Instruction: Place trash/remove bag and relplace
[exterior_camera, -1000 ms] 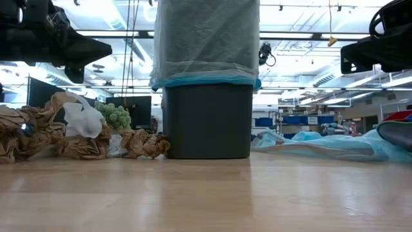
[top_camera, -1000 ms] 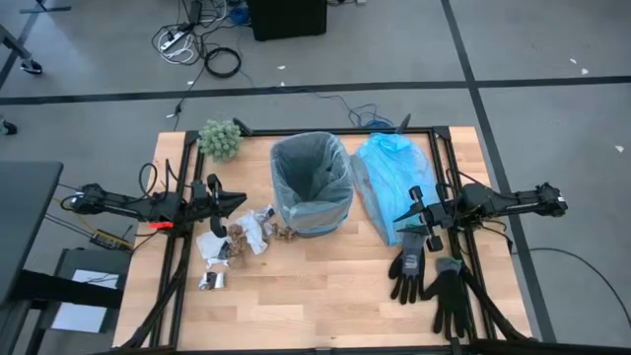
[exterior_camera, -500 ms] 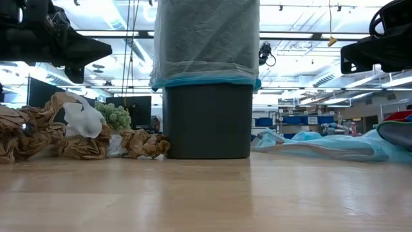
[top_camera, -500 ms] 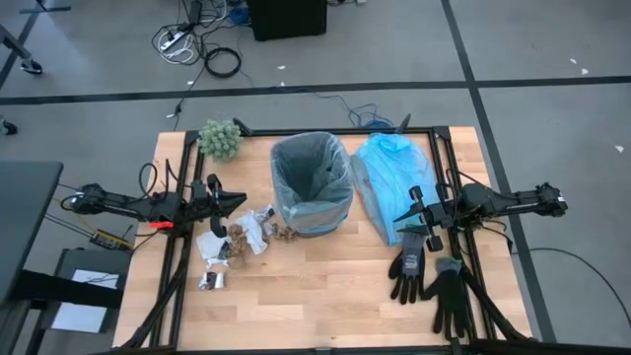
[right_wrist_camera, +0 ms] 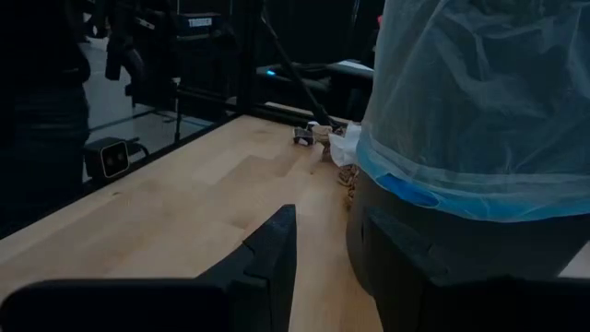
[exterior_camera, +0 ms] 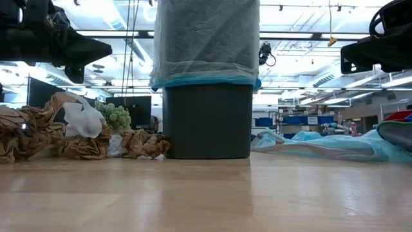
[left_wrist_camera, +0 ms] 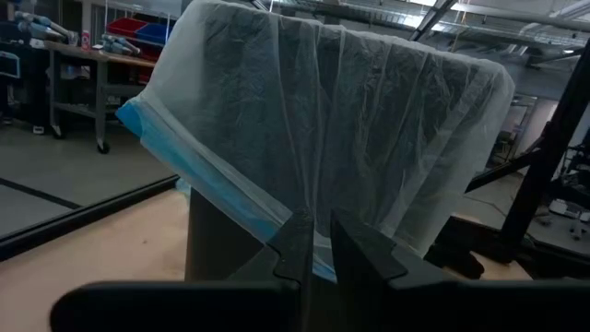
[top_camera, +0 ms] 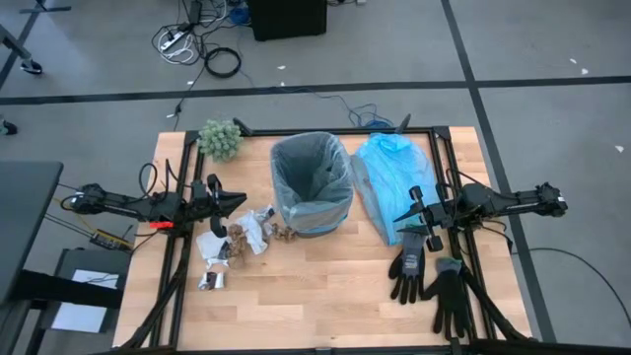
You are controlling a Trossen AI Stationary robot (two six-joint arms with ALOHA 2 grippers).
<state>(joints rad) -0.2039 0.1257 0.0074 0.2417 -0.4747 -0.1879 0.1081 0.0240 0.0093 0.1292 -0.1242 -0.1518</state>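
Note:
A black bin [exterior_camera: 206,119] stands at the table's middle, lined with the grey-white bag [top_camera: 311,173], whose rim is folded down over the bin's outside [left_wrist_camera: 304,120]. The trash [top_camera: 242,235] lies on the wood left of the bin: brown and white crumpled paper [exterior_camera: 77,132] and a shiny silver piece [top_camera: 210,281]. My left gripper [top_camera: 237,200] hovers level above the trash, pointing at the bin, fingers almost together [left_wrist_camera: 318,221] and holding nothing. My right gripper [top_camera: 399,218] hovers level on the bin's right side, open [right_wrist_camera: 324,217] and holding nothing.
A light-blue plastic bag [top_camera: 392,187] lies flat right of the bin, under my right gripper. Two black gloves [top_camera: 429,276] lie at the near right. A green fuzzy clump [top_camera: 220,138] sits at the far left corner. Bare wood spans the near middle.

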